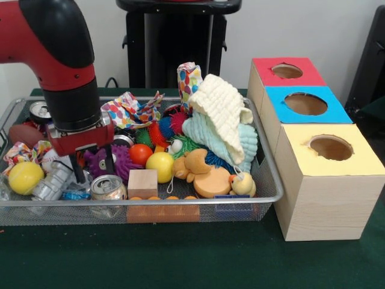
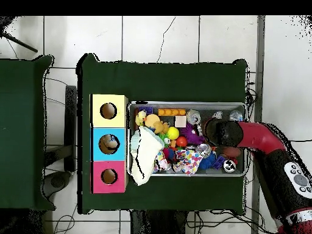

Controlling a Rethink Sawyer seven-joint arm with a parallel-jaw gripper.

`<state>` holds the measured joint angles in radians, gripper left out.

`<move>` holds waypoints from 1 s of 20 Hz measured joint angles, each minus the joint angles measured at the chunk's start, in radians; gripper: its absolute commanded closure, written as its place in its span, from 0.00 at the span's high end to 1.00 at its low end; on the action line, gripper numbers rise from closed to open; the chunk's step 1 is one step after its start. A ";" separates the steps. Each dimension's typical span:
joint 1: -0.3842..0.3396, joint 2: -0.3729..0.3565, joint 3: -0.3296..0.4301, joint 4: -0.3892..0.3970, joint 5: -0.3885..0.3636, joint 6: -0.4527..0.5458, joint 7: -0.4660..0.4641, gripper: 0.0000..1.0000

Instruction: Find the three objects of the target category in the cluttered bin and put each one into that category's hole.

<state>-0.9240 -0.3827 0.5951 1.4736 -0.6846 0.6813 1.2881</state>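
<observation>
The search step appears to be in hand: the gripper [image 1: 93, 164] is being held low inside the wire bin [image 1: 274, 180], at the end well apart from the three boxes, with its two dark fingers [image 1: 77, 168] spread apart and nothing seen between them. The fingers are being lowered among a purple spiky toy [image 1: 117, 162], a crushed silver can [image 1: 108, 186] and some crumpled silvery pieces [image 1: 51, 180], with a yellow ball [image 1: 24, 176] just beside. Which category is being sought cannot be told, so the target objects cannot be named; cans, balls, spiky toys and plush animals [image 1: 198, 165] are all being left in the clutter, partly covered by a cream cloth [image 1: 222, 108] and a patterned cloth [image 1: 129, 109]. In the overhead view something is being shown inside the blue box's hole [image 2: 109, 144], while the yellow box's hole [image 2: 108, 111] and the red box's hole [image 2: 109, 176] are looking empty. The next move is judged to call for the fingers being closed squarely on one object, free of its neighbours, then being lifted clear of the bin wall and carried across to the matching hole.
</observation>
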 measured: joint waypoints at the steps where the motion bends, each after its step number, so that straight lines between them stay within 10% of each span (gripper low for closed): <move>1: -0.001 0.002 0.000 -0.002 0.000 0.000 0.000 1.00; 20: -0.008 -0.054 0.002 -0.033 -0.004 0.010 0.000 1.00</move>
<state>-0.9317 -0.4366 0.5976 1.4402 -0.6887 0.6917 1.2881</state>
